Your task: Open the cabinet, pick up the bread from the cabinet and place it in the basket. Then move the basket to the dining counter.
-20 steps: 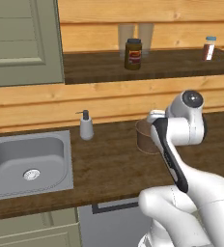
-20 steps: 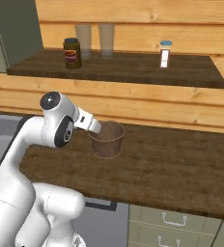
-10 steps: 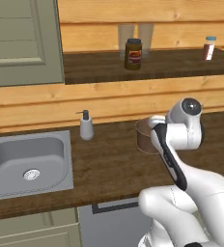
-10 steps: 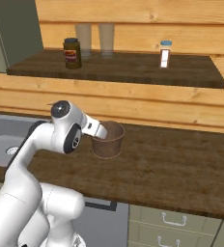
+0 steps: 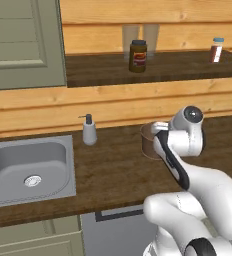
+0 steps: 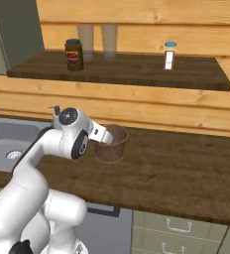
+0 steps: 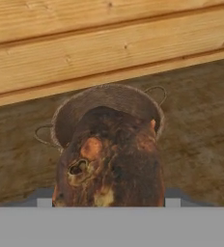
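Note:
The bread, a dark crusty brown loaf, sits in my gripper and hides the fingertips in the hand view. Just beyond it stands the round brown basket on the wooden worktop, by the plank wall. From the base views my gripper reaches the near rim of the basket, and the arm covers part of the basket. The olive cabinet door is at the upper left. The dining counter is out of view.
A steel sink lies to the left, with a soap dispenser beside it. On the shelf above stand a dark labelled jar, two glasses and a small shaker. Drawers sit below the worktop.
The arm has dipped slightly and pushed forward, bringing the held bread closer to the basket. The basket has not moved.

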